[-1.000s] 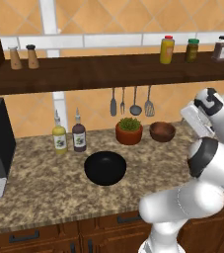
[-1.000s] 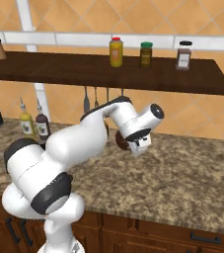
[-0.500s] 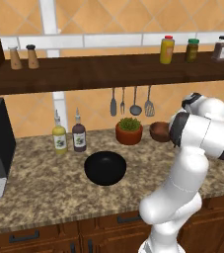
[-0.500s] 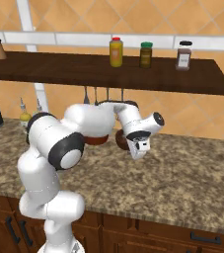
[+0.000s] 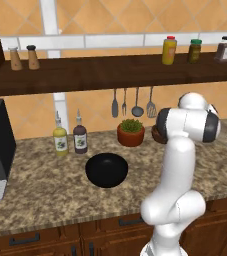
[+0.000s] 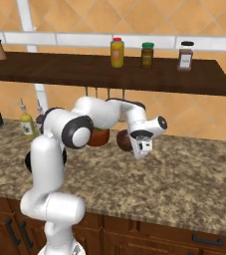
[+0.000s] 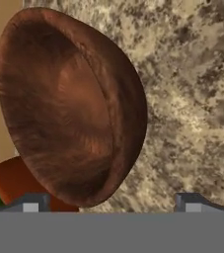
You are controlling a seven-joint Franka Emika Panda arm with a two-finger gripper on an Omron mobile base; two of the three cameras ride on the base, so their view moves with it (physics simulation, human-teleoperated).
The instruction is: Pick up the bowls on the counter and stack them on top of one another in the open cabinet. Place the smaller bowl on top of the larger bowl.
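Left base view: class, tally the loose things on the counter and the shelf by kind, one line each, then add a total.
Bowls: 2, black bowl, reddish-brown bowl
Bottles on the counter: 2
Potted plant: 1
Shakers on the shelf: 2
Jars on the shelf: 3
Total: 10

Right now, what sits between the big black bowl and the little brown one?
The terracotta pot with a green plant, seen in the left base view between the black bowl and the brown bowl.
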